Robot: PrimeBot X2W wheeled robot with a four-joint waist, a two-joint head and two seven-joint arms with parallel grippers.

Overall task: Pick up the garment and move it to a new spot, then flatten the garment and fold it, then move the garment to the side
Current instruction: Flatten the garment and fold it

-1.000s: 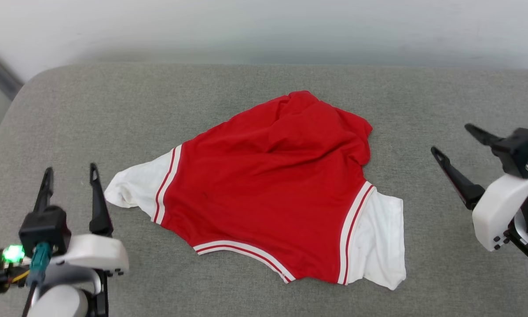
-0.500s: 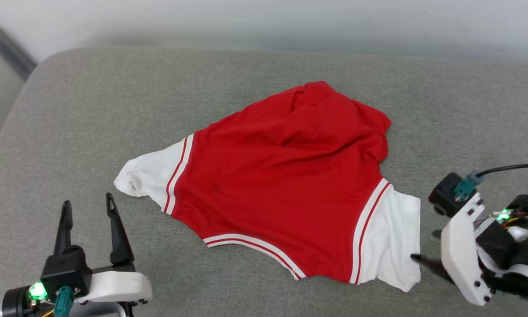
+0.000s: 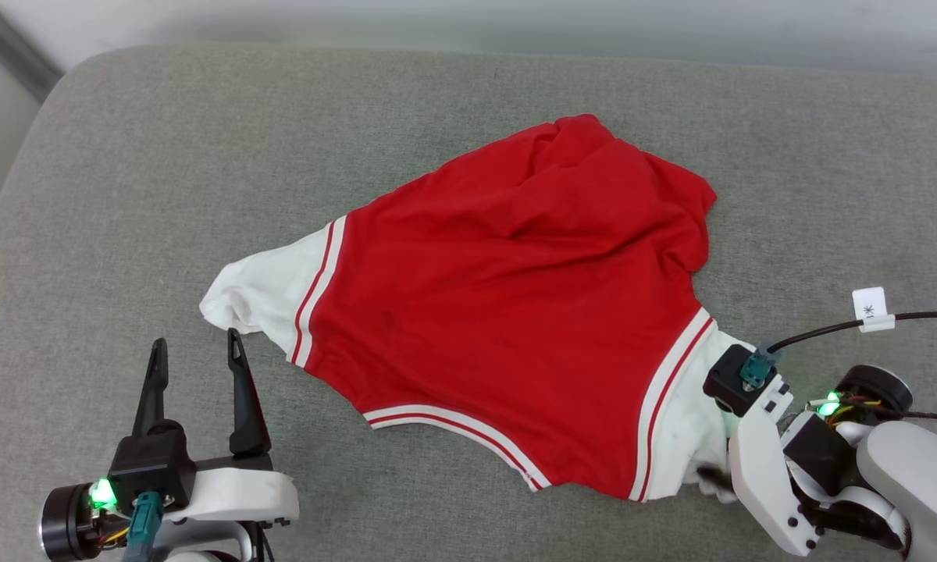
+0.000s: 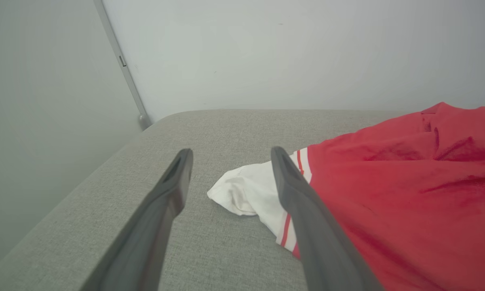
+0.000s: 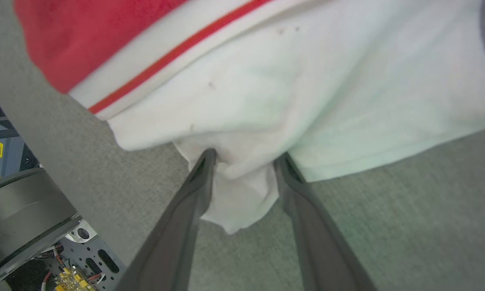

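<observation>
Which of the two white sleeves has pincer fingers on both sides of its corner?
The right sleeve: the right pincer straddles its bunched corner. The left sleeve lies untouched, ahead of the left pincer.

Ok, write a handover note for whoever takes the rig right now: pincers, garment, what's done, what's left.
Left pincer: open, empty, over the grey cushion, just short of the left sleeve.
Right pincer: open, fingers either side of a bunched corner of the right sleeve, not clamped.
Garment: rumpled on the cushion, unfolded.
Done: approach only.
Left: grip, lift, move, flatten, fold, set aside.
</observation>
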